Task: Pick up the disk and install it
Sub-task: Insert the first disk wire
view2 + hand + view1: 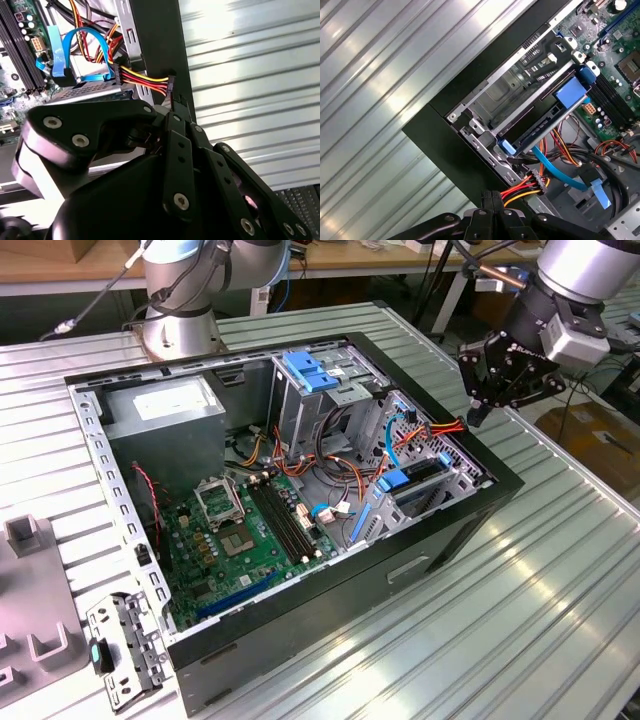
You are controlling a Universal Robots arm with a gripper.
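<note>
The disk (547, 125) sits edge-on in the drive cage (510, 92) at the corner of the computer case (440, 540), and you can see its blue frame. Your gripper (478, 412) hangs just outside the case wall, fingers pressed together and holding nothing, tips near the red-and-yellow power cable (145, 80).

disk (547, 125) largely hidden in bay (510, 90)

The arm (585, 265) at the exterior view's upper right is silver-grey, with a pale grey wrist block (578, 335). Its gripper (478, 412) is matte black, built of jointed link bars pinned with shiny round screws (181, 201).
</note>
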